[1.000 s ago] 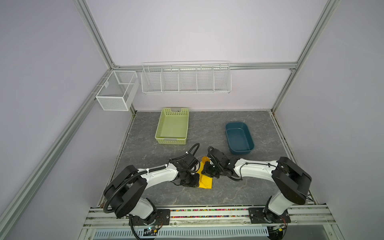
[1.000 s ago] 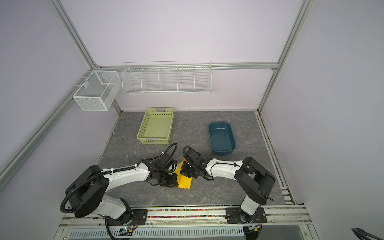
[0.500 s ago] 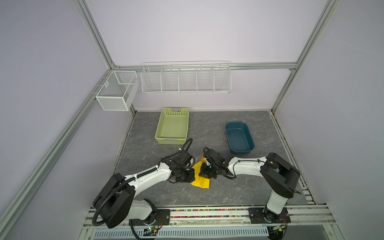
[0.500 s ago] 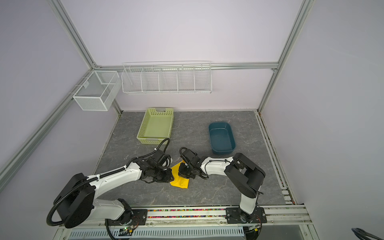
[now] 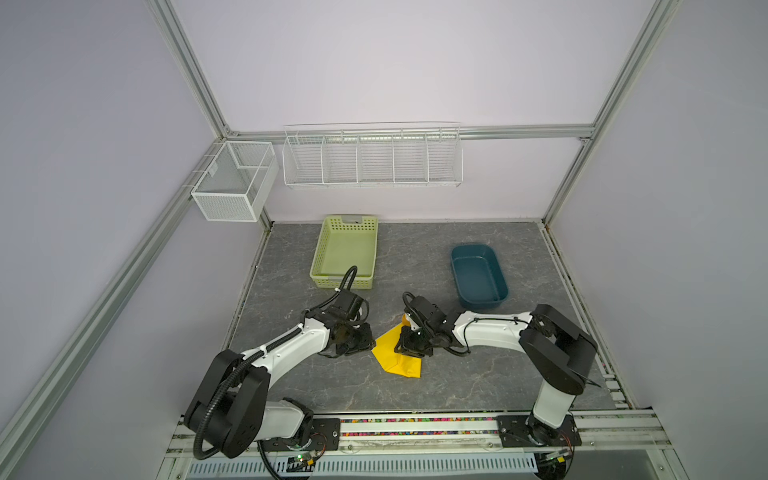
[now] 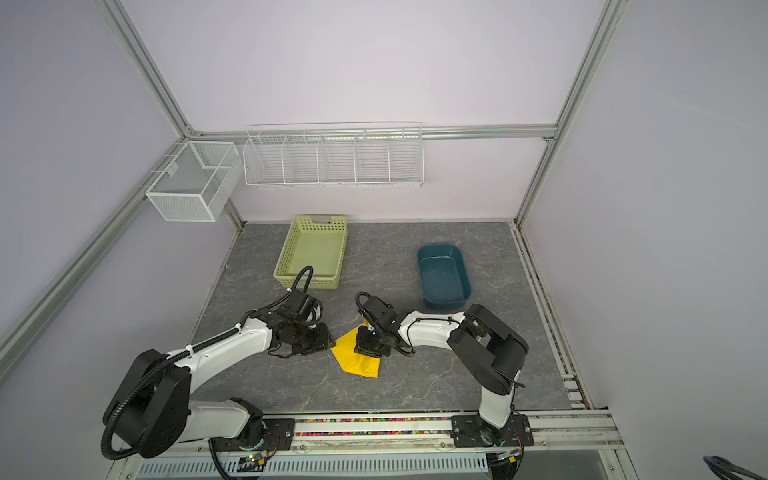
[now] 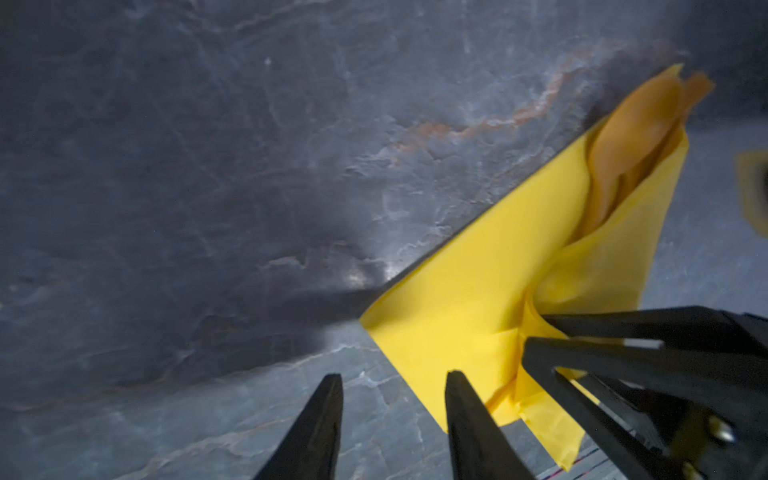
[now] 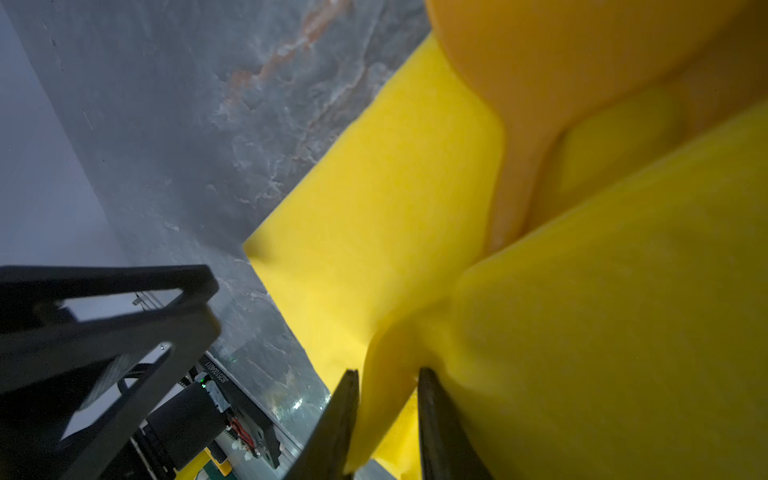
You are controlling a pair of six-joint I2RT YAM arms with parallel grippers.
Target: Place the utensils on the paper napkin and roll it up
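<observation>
Tabletop of grey stone pattern carries everything, and the work sits near its front middle. Furthest left of the working group is the left gripper, low over the table just beside the left corner of the paper napkin. Its jaws stand spread with only bare table between them. In the left wrist view one of its fingers lies at the napkin's edge and holds nothing. I judge it is placed there to catch that loose left flap and carry it over the bundle.

The paper napkin is partly folded, not yet a roll. A flat triangular flap spreads to the left, while the right part is wrapped over the utensils. The bundle's long axis runs roughly near to far. The spoon bowl and the other heads poke out of the far opening, pointing toward the gap between the green basket and the blue tub. The handles are hidden inside the paper toward the near side.

On the right, the right gripper sits at the bundle's middle. A puffy fold of napkin lies between its narrowly parted jaws; whether they press it I cannot tell. Its position looks meant to pin the wrap over the cutlery so it does not spring open.
</observation>
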